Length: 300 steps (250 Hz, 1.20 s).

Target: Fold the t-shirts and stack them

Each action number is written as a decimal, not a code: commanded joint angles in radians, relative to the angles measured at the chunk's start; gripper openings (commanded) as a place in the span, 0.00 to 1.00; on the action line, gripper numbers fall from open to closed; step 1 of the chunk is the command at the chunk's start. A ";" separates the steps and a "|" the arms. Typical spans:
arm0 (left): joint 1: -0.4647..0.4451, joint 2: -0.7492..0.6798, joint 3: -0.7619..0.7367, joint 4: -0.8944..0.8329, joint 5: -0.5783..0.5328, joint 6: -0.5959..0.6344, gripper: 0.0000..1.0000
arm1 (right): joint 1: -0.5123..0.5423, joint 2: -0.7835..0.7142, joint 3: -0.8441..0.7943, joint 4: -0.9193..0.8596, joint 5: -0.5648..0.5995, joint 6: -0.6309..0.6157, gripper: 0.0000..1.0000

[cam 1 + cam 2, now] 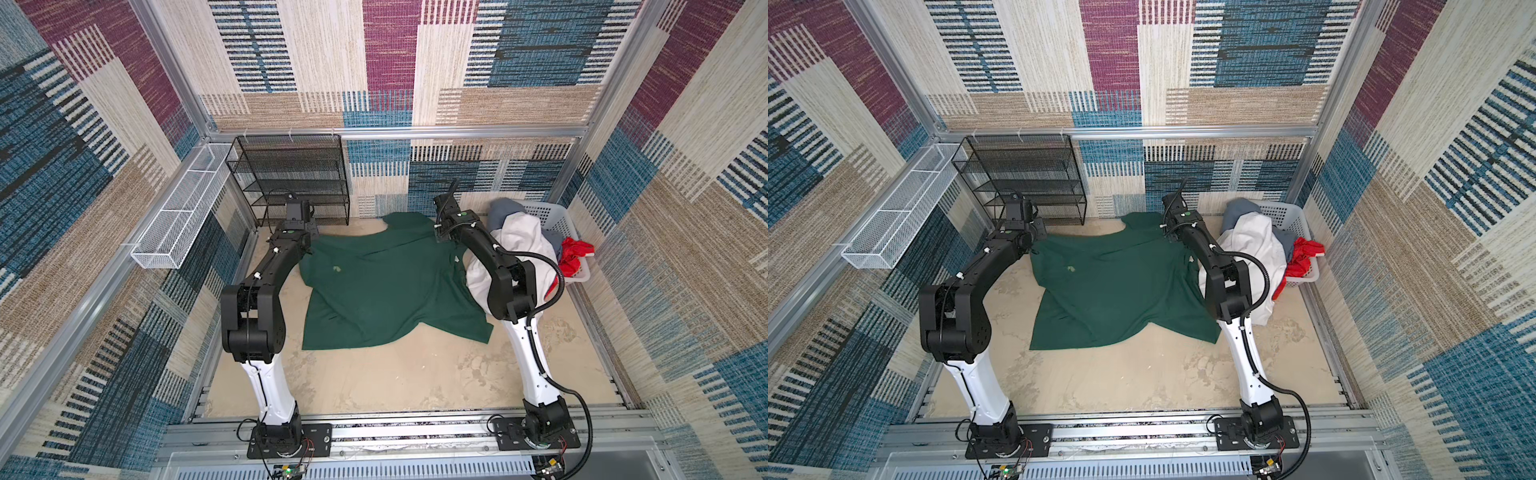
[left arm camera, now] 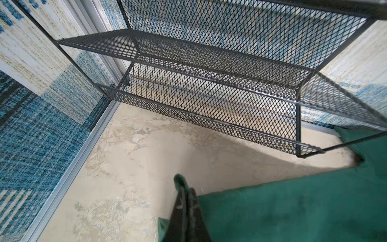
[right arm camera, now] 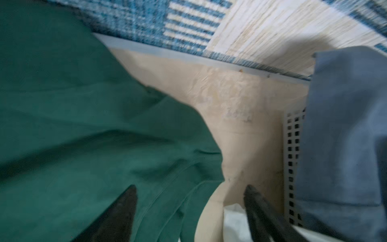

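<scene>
T-shirt (image 1: 390, 286) (green) in left gripper (image 2: 187, 189)

Open tabletop (image 1: 395, 374) nearside of green t-shirt (image 1: 386, 286); black mesh rack (image 1: 291, 178) and heaped basket (image 1: 555, 222) at far corners.

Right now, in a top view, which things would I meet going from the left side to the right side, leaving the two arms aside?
From the left: white wire tray → black mesh rack → dark green t-shirt → white t-shirt → red t-shirt.
</scene>
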State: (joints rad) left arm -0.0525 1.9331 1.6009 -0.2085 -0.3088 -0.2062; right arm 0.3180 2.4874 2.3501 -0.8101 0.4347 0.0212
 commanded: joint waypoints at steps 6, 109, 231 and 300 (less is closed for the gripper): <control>0.002 0.005 -0.001 0.023 0.013 0.004 0.00 | 0.000 -0.099 -0.076 0.039 -0.146 0.047 0.90; 0.002 0.016 0.007 0.014 0.033 -0.001 0.00 | 0.243 -0.680 -1.035 0.212 -0.365 0.281 0.85; 0.002 0.003 -0.013 0.018 0.042 -0.003 0.00 | 0.288 -0.649 -1.249 0.256 -0.387 0.369 0.24; 0.003 -0.020 -0.046 0.014 0.040 -0.028 0.00 | 0.328 -0.725 -1.322 0.220 -0.507 0.344 0.00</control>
State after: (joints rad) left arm -0.0483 1.9347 1.5757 -0.2028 -0.2737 -0.2096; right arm 0.6159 1.7863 1.0588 -0.4728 0.0307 0.3756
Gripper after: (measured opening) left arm 0.061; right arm 0.077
